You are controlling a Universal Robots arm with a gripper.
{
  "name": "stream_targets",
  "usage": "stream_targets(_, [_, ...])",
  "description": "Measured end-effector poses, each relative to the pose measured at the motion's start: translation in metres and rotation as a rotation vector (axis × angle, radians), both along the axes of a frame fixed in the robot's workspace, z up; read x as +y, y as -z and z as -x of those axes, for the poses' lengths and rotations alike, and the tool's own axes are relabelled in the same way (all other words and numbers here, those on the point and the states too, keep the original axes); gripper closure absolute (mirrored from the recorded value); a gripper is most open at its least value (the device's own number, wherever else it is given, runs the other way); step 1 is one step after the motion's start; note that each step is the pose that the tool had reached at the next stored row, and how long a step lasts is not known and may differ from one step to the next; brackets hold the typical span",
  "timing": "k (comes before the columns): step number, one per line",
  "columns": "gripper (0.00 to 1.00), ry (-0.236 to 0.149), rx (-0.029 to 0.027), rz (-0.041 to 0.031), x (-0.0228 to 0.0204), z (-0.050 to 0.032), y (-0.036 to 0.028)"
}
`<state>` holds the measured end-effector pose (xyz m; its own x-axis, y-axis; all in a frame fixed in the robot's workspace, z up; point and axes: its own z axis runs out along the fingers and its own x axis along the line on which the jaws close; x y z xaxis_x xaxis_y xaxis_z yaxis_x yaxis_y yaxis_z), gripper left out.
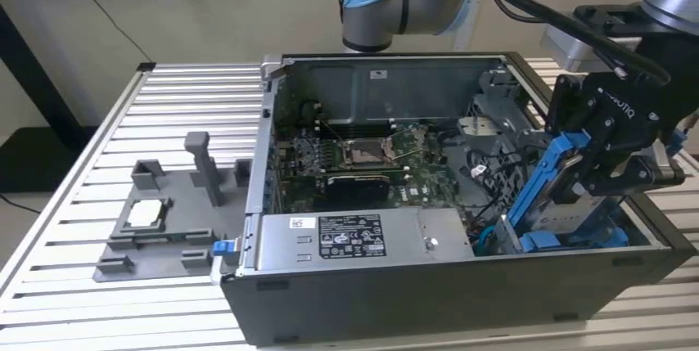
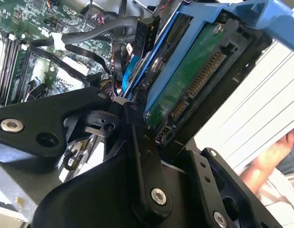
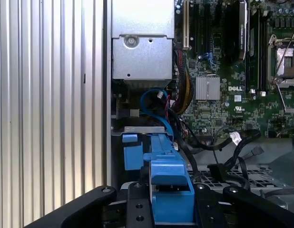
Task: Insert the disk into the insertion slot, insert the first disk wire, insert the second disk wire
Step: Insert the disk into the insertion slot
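At the right of the exterior view, the gripper (image 1: 614,164) has its jaws clamped on the disk (image 1: 561,213). The disk stands on end over the insertion slot (image 1: 535,242), maybe touching it. Line up the edges, push down slowly, and miss the black wires (image 1: 489,173).

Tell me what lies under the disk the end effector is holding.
The end effector grips the disk, tilted, over the insertion slot; black cables run alongside. The slot's interior is covered by the disk.

Silver-grey disk (image 1: 565,218) framed bright blue, green motherboard (image 1: 421,173), ribbed silver table (image 1: 186,93), dark grey case (image 1: 437,294)
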<state>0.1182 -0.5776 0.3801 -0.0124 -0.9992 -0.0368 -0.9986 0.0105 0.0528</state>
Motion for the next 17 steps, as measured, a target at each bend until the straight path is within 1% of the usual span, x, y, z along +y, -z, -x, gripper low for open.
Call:
stream_targets(4, [0.66, 0.000, 0.0000, -0.0002, 0.0000, 0.0000, 0.0000])
stream_targets(5, [0.60, 0.000, 0.0000, -0.0002, 0.0000, 0.0000, 0.0000])
stream_targets(6, [0.60, 0.000, 0.0000, -0.0001, 0.0000, 0.0000, 0.0000])
stream_targets(7, [0.53, 0.000, 0.0000, -0.0004, 0.0000, 0.0000, 0.0000])
stream_targets(11, [0.53, 0.000, 0.0000, -0.0003, -0.0001, 0.0000, -0.0007])
stream_targets(13, [0.53, 0.000, 0.0000, -0.0004, 0.0001, 0.0000, -0.0034])
stream_targets(17, [0.53, 0.000, -0.0008, -0.0003, 0.0007, 0.0001, -0.0125])
